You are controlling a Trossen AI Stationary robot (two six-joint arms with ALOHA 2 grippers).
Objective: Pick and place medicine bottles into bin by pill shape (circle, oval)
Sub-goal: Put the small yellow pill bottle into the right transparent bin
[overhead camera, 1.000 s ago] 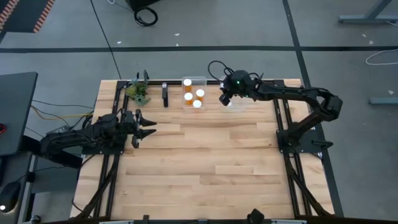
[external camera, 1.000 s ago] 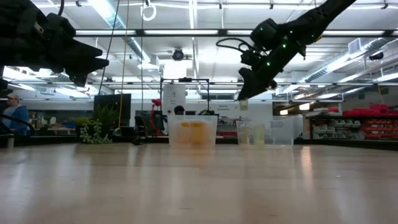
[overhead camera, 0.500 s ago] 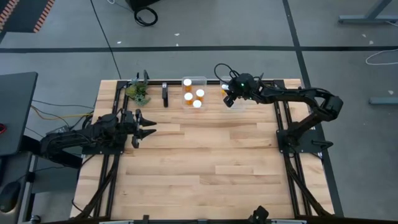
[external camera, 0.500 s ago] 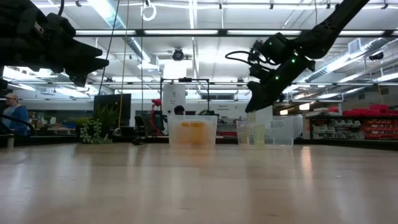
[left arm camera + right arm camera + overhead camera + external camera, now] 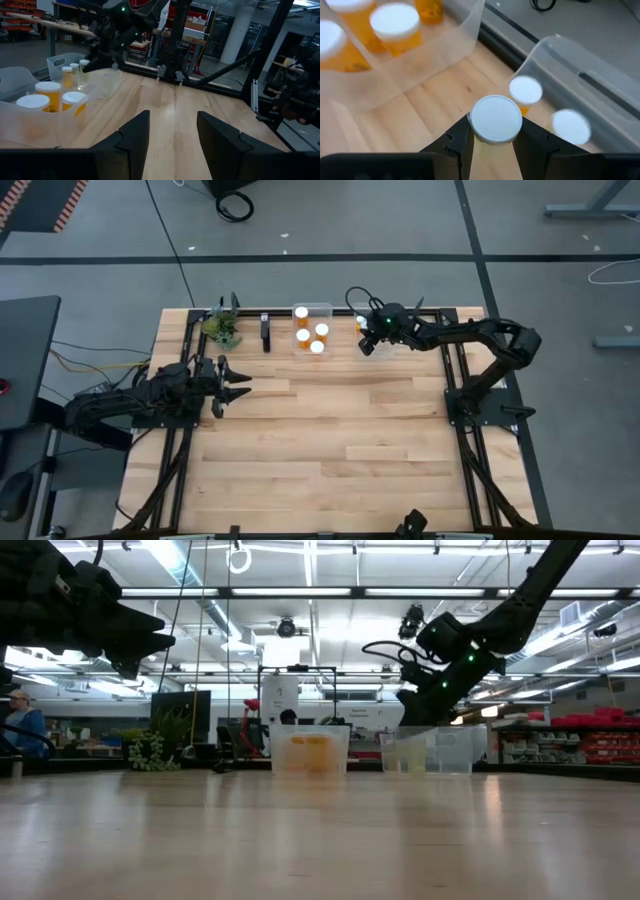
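**Right gripper carries one bottle at the second bin; four sit in the first**

Count of medicine bottles: in the high view, four white caps show in the clear bin (image 5: pixel 311 323) at the upper middle of the frame, one of them at (image 5: pixel 302 312). The right wrist view shows three of those caps at its upper left, inside that bin's wall (image 5: pixel 465 30). The second clear bin (image 5: pixel 600 95), on the right side of that picture, holds two more capped bottles, one at (image 5: pixel 525 91) and one blurred at (image 5: pixel 571 127). A seventh bottle (image 5: pixel 495 120) sits between the right gripper's fingers, its white cap facing the camera. That makes seven in all that can be counted.

The right gripper (image 5: pixel 368 340) is just right of the first bin in the upper middle of the high view; its fingers (image 5: pixel 457 145) stand narrow, pressed against both sides of the held bottle below its cap. In the low view the gripper (image 5: pixel 418 712) hangs above the second bin (image 5: pixel 428 752), right of centre, and not touching it.

The left gripper (image 5: pixel 236 383) waits at the left middle of the high view, over bare table (image 5: pixel 330 440), its fingers (image 5: pixel 131 135) spread apart with nothing between them.

A small plant (image 5: pixel 222 327) stands at the table's upper left.
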